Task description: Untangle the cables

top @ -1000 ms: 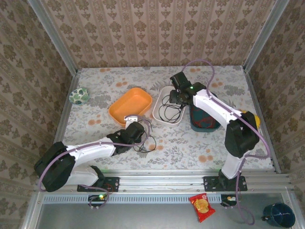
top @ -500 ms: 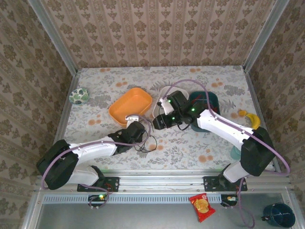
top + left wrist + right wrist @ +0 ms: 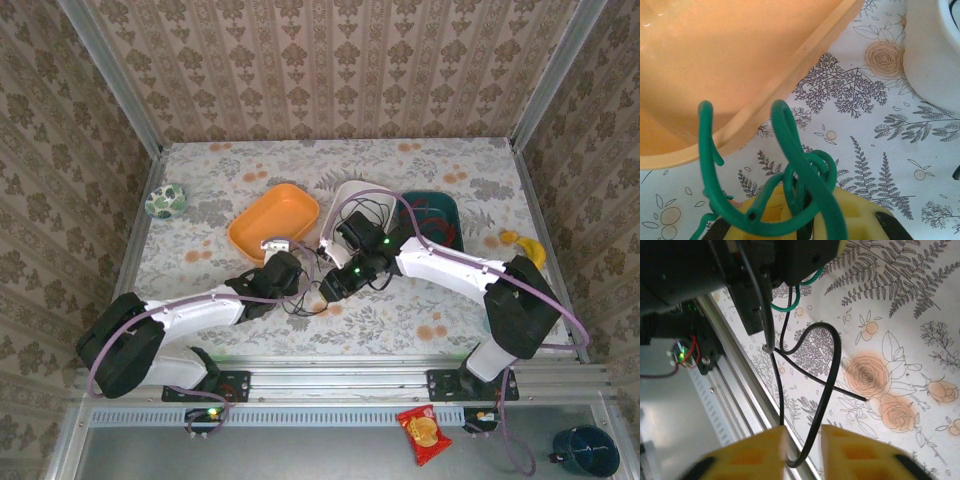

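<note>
– Green cable (image 3: 790, 155): where does it sit, and what holds it?
– We see it looped over itself in the left pincer (image 3: 800, 222), whose yellow pads are shut on it, just beside the rim of the orange tray (image 3: 740, 100). We judge this hold to be an anchor: one strand is fixed so that the others can be drawn away from it.
– And the black cable (image 3: 829, 385)?
– It lies on the flowered surface (image 3: 900, 300) in a tall arch between the two arms, with thinner runs leading up toward the left pincer. Its near run stands in the slit of the right pincer (image 3: 804, 442). The pads flank it closely, yet a gap shows on each side, so we cannot tell whether they grip it.
– Why that spot?
– We judge that the arch offers a free run, apart from the crossing strands, so a pull there should part black from green.
– What remains?
– More black wire lies coiled in the white tray (image 3: 340, 195), and a red cable (image 3: 425, 212) lies in the teal tray (image 3: 455, 215). The tangle at the left pincer is not yet undone.
</note>
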You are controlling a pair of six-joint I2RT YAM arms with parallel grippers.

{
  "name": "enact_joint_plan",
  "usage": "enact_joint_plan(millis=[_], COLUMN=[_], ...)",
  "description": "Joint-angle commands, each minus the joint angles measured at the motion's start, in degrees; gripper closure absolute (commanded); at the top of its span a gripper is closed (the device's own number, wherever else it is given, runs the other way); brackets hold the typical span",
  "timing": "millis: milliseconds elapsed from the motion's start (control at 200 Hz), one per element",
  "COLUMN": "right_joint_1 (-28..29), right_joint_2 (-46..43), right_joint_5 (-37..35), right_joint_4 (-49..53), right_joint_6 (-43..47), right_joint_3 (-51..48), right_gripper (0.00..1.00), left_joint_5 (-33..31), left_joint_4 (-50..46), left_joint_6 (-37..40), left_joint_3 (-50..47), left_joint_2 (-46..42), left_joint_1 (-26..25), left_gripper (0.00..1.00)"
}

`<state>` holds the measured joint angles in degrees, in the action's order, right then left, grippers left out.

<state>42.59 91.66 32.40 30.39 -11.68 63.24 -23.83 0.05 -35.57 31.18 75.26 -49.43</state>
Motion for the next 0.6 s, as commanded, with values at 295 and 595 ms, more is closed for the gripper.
enact_joint_plan(millis=[295, 595], right_joint_1=[-7.27, -12.33], right_joint_2=[-11.59, -20.59], right_joint_5=[-7.91, -12.57], right_joint_4=[1.15, 0.95], right_joint_6=[0.78, 0.17], right_joint_3=[4.43, 10.41], right_gripper=[1.0, 1.0], left_joint_5=[2.79, 6.96], left_joint_4=[-0.5, 2.77], left_joint_6=[-0.93, 0.61], left_joint_3=[-2.4, -7.98], left_joint_2=[-2.47, -11.06], left_joint_1=[0.47, 1.3], left_gripper=[0.1, 0.0])
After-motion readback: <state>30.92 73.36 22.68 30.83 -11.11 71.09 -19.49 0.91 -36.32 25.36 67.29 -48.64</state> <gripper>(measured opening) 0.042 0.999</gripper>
